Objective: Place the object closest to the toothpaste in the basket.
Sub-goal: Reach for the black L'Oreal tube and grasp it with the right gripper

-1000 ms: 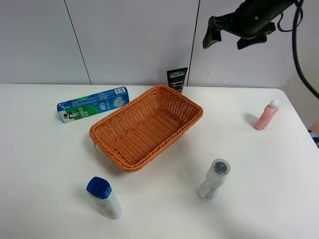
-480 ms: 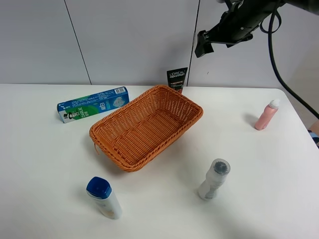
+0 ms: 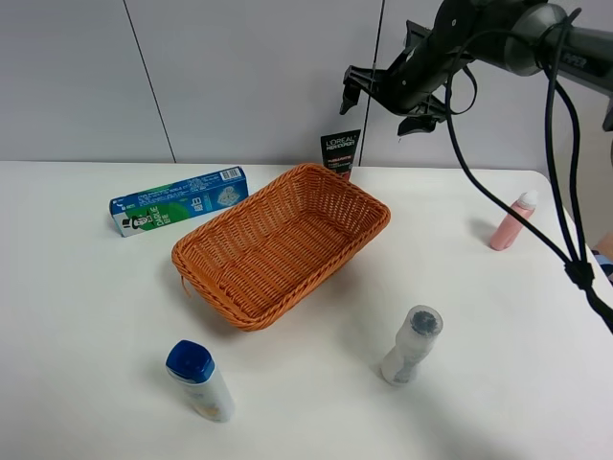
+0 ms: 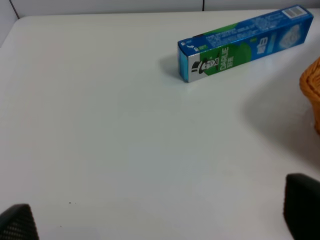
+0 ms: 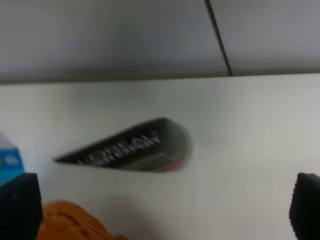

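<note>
The blue-green toothpaste box (image 3: 179, 199) lies at the back left of the white table, left of the orange wicker basket (image 3: 283, 242). A black L'Oreal tube (image 3: 340, 151) stands against the wall just behind the basket. My right gripper (image 3: 383, 101) is open and empty, in the air above and right of the tube. The right wrist view shows the tube (image 5: 130, 147) blurred, the basket rim (image 5: 75, 222) and the gripper (image 5: 162, 210) spread wide. My left gripper (image 4: 160, 220) is open and empty over bare table, with the toothpaste box (image 4: 245, 42) ahead and the basket's edge (image 4: 312, 92) beside it. The left arm is out of the exterior view.
A white bottle with a blue cap (image 3: 201, 380) stands at the front left. A clear whitish bottle (image 3: 412, 345) stands at the front right. A pink bottle (image 3: 510, 222) stands at the far right. The right arm's cables (image 3: 565, 192) hang down the right side.
My right gripper has moved left and down from the upper right, towards the black tube behind the basket. The things on the table have not moved.
</note>
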### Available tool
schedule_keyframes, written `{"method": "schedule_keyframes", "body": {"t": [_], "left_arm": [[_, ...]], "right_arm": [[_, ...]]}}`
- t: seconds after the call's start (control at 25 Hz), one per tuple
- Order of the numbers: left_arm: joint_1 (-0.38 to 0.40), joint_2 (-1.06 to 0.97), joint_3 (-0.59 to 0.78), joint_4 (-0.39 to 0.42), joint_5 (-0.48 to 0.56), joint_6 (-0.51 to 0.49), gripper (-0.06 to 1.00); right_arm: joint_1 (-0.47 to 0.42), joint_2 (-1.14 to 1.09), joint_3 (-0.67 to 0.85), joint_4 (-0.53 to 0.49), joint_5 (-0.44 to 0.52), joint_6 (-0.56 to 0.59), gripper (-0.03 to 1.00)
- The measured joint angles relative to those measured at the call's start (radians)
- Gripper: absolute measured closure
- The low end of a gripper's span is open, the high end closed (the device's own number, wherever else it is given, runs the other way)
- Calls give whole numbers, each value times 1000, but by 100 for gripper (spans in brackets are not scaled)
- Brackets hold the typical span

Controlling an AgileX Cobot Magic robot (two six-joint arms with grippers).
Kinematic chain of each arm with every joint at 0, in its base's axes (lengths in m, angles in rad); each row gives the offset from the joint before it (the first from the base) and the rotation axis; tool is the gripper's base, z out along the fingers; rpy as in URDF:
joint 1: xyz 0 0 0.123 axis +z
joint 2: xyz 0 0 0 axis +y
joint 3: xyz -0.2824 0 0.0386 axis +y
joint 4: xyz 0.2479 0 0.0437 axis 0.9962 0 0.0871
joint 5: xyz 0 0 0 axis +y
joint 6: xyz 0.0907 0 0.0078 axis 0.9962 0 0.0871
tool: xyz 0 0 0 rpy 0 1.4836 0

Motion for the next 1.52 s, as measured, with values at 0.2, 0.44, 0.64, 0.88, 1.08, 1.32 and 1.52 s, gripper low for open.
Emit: {"method": "schedule_keyframes", "body": {"t": [0.2,0.44,0.64,0.88,1.08,1.32,1.52], "left_arm": [[0,0,0,0,0,0,-5],[0,0,0,0,0,0,-5],[0,0,0,0,0,0,-5],[0,0,0,0,0,0,-5],[0,0,0,0,0,0,-5],[0,0,0,0,0,0,-5],[0,0,0,0,0,0,-5]], "right_arm": [[8,59,-51,34,-11,95,-3],[21,123,-93,73,-19,230,-3],[40,150,-98,76,-23,301,-3],[40,196,-108,76,-37,321,-3],[40,217,-137,76,-39,322,-3],[40,236,-148,91,-39,322,-3],[40,240,-148,102,-38,322,-1]]}}
